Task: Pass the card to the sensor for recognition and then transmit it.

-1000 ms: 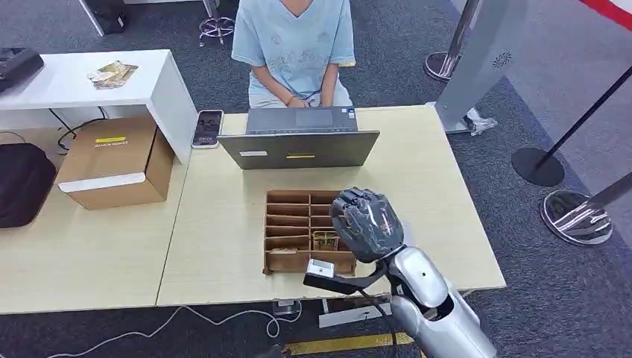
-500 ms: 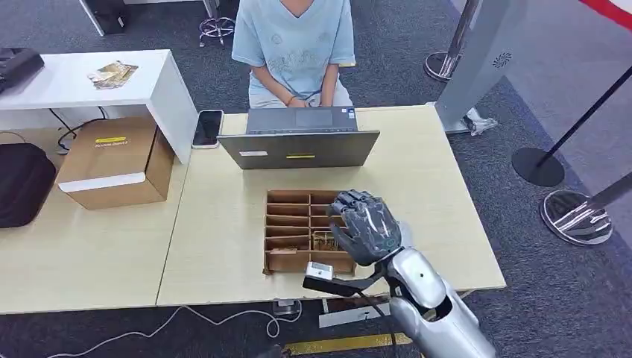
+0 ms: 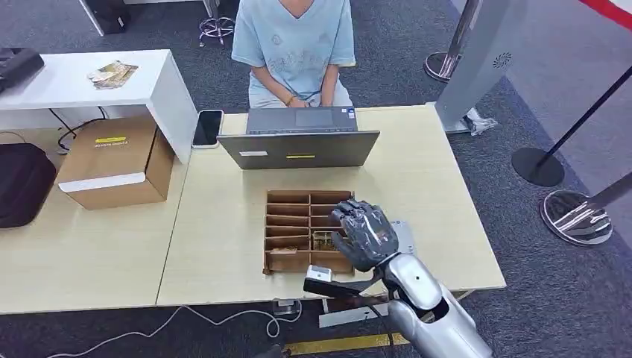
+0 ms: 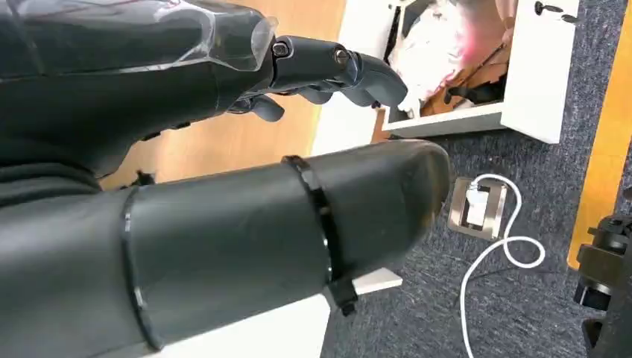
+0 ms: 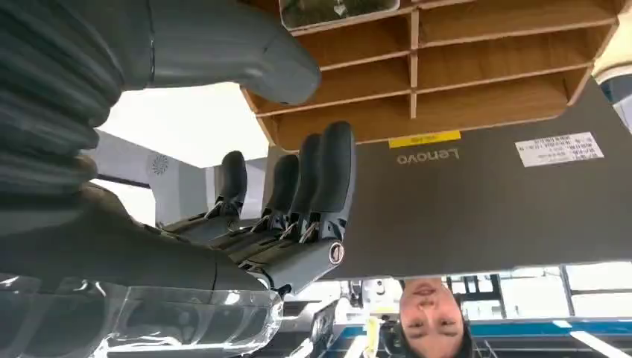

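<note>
Cards point(image 3: 325, 240) sit in tray point(image 3: 287, 224), laptop point(image 3: 299, 148) beyond, right hand point(image 3: 364, 234) overhead.

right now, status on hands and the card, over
Right hand open, empty, over the divided wooden tray. Left hand empty, off the table. Card not picked; something lies in one tray compartment, can't confirm. Laptop behind tray, not blocking.

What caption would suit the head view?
Right robot hand hovers open over a wooden divided tray near a laptop.
</note>
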Controlling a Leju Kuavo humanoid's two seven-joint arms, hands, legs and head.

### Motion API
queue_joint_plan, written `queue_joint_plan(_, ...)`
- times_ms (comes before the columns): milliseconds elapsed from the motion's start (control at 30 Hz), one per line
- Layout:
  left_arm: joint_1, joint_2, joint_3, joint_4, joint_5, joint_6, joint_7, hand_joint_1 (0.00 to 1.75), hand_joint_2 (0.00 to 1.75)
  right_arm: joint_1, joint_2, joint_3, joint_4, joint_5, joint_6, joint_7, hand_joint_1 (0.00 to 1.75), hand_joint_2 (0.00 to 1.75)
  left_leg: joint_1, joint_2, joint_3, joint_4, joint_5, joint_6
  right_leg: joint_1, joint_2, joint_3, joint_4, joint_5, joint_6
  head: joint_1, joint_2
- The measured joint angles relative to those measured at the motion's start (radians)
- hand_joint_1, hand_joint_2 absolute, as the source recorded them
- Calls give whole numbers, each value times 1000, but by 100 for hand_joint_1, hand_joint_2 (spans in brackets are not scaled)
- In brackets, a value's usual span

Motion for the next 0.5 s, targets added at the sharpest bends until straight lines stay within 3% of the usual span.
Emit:
queue_joint_plan(67, 0, 0, 0, 0, 0, 0, 0, 0, 0, 0, 0, 0, 9, 0, 0, -1, 65, 175, 0, 0, 0, 0, 0, 0, 0, 0, 0, 0, 0, 0, 0, 0)
queue_joint_plan(133, 0, 0, 0, 0, 0, 0, 0, 0, 0, 0, 0, 0, 17, 0, 0, 0, 56, 175, 0, 0, 0, 0, 0, 0, 0, 0, 0, 0, 0, 0, 0, 0)
queue_joint_plan(500, 0, 0, 0, 0, 2, 0, 0, 0, 0, 0, 11, 0, 43, 29, -1, 23, 54, 175, 0, 0, 0, 0, 0, 0, 0, 0, 0, 0, 0, 0, 0, 0)
